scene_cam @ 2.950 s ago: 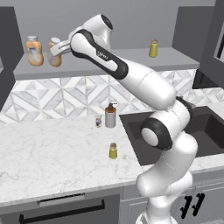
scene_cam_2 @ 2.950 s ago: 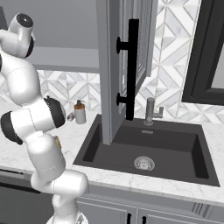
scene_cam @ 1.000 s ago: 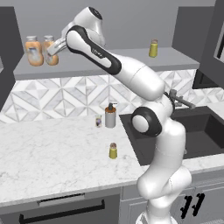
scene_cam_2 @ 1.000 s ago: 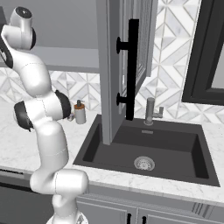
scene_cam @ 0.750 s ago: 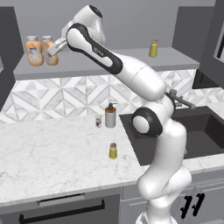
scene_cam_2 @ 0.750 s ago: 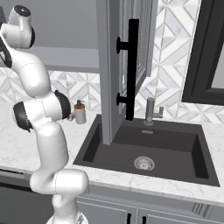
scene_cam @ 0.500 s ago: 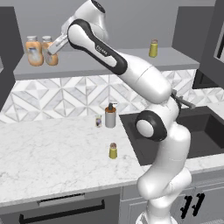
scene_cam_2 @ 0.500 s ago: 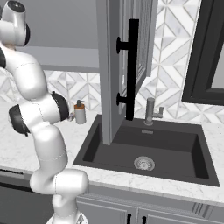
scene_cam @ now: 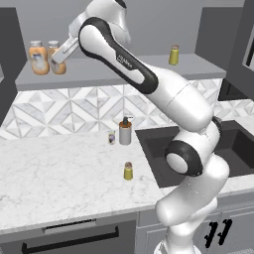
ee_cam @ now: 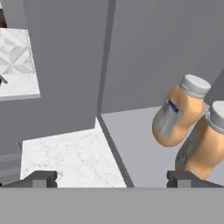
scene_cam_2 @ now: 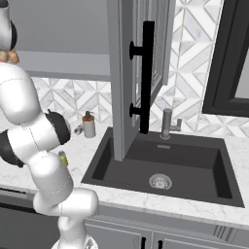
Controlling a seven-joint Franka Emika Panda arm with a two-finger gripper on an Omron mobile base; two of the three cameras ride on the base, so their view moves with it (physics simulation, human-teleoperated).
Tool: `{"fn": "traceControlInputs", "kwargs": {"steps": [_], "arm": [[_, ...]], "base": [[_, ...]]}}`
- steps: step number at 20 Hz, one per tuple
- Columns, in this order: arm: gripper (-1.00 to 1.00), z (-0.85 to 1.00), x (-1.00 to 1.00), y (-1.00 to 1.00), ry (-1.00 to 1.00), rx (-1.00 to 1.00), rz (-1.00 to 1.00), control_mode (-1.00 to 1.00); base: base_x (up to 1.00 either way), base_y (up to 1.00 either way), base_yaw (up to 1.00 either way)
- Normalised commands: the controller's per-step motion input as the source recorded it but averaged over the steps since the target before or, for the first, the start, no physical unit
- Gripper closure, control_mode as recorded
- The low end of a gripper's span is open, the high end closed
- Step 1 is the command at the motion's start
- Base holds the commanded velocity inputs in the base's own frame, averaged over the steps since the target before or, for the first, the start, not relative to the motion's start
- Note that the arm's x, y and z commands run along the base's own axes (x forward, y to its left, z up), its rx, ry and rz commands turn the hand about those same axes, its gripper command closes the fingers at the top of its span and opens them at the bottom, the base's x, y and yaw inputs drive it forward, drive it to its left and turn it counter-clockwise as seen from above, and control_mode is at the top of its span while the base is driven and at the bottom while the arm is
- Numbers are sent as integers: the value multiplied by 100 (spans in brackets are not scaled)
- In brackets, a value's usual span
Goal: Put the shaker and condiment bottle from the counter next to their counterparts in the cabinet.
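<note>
Arm stretched high left; tool (ee_cam: pixel 111 179) jaws spread, empty.

Two orange white-capped bottles stand side by side on the grey cabinet shelf (ee_cam: pixel 144 144), the condiment bottle (ee_cam: pixel 205 146) nearest the gripper (ee_cam: pixel 111 179), its counterpart (ee_cam: pixel 177 116) just beyond. The fingertips (ee_cam: pixel 41 178) are spread wide, holding nothing. Marble counter (ee_cam: pixel 70 157) lies below.

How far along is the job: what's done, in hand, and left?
Done: the condiment bottle stands in the cabinet beside its wider counterpart. In hand: nothing, the gripper is open. Left: the shaker sits on the counter.
</note>
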Motion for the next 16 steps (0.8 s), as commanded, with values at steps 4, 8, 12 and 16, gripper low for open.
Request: {"fn": "traceControlInputs", "kwargs": {"steps": [4, 8, 12, 16], "arm": [[-100, 0, -100, -5, 0, 0, 0, -100], [-100, 0, -100, -12, 0, 0, 0, -100], [-100, -3, -100, -27, 0, 4, -3, -100], [-100, 0, -82, -42, -9, 3, -9, -100]], "base": [[0, 0, 0], [0, 0, 0], [0, 0, 0], [0, 0, 0]]}}
